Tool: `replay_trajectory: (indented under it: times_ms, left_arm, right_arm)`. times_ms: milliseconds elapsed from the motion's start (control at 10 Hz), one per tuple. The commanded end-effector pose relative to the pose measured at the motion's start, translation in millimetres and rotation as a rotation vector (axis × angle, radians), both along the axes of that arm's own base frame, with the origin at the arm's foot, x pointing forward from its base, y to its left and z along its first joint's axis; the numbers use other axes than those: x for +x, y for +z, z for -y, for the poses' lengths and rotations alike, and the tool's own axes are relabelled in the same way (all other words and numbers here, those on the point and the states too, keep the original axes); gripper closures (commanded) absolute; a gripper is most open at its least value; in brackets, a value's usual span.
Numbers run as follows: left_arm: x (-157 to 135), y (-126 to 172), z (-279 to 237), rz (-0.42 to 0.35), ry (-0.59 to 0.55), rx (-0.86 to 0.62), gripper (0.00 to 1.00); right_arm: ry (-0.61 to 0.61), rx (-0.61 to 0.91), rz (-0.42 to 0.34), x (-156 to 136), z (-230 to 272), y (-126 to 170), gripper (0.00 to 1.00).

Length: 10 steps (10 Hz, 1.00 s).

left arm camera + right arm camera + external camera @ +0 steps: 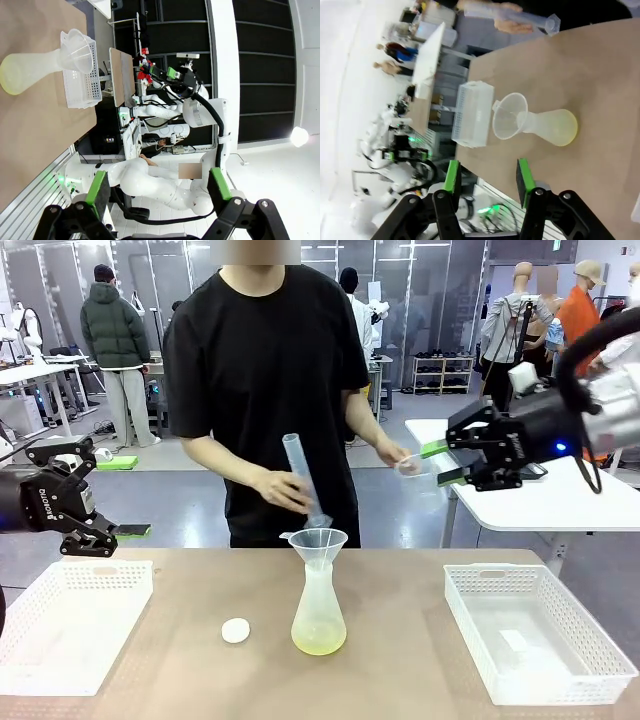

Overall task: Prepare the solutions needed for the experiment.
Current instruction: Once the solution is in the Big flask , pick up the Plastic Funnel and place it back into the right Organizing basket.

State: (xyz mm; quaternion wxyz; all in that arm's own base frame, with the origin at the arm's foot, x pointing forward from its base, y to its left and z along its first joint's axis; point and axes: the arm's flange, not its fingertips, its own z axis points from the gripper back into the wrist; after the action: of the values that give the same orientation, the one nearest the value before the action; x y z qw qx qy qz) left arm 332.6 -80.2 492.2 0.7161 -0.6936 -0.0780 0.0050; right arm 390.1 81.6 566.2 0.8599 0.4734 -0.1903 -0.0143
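A translucent conical flask (319, 605) stands mid-table with a clear funnel (318, 540) in its neck. A pale yellow-green solution (319, 642) lies in its base. The person tilts a clear graduated cylinder (303, 480) mouth-up behind the funnel. Their other hand (395, 455) holds a small clear item just in front of my right gripper (432, 465), which hangs open above the table's right side. My left gripper (118, 495) is open at the far left, above a basket. The flask (25, 72) lies far from my left gripper (157, 187). Beyond my right gripper (487, 175) stand the flask (552, 127) and the funnel (510, 122).
A white mesh basket (70, 625) sits at the table's left and another (535, 640) at its right. A small white cap (235, 630) lies left of the flask. A white table (560, 500) stands behind my right arm.
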Motion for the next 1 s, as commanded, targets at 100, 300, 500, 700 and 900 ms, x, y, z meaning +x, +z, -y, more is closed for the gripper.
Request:
replay_trajectory:
  times_ms: [100, 300, 500, 700, 900]
  left_arm:
    - [-0.8, 1.1, 0.7, 0.001, -0.007, -0.011, 0.00]
    - [-0.8, 1.1, 0.7, 0.001, -0.007, -0.011, 0.00]
    - [-0.8, 1.1, 0.7, 0.001, -0.007, -0.011, 0.00]
    - [-0.8, 1.1, 0.7, 0.001, -0.007, -0.011, 0.00]
    - [-0.8, 1.1, 0.7, 0.001, -0.007, -0.011, 0.00]
  right_arm:
    - [0.063, -0.202, -0.005, 40.0, -46.0, 8.1, 0.43]
    - [0.127, -0.325, -0.006, 63.6, -82.9, 8.2, 0.43]
    - [0.208, -0.355, -0.024, 76.9, -111.1, 7.3, 0.43]
    - [0.236, -0.372, -0.016, 78.6, -127.6, 8.3, 0.43]
    - [0.237, -0.372, -0.011, 74.1, -123.7, 8.0, 0.43]
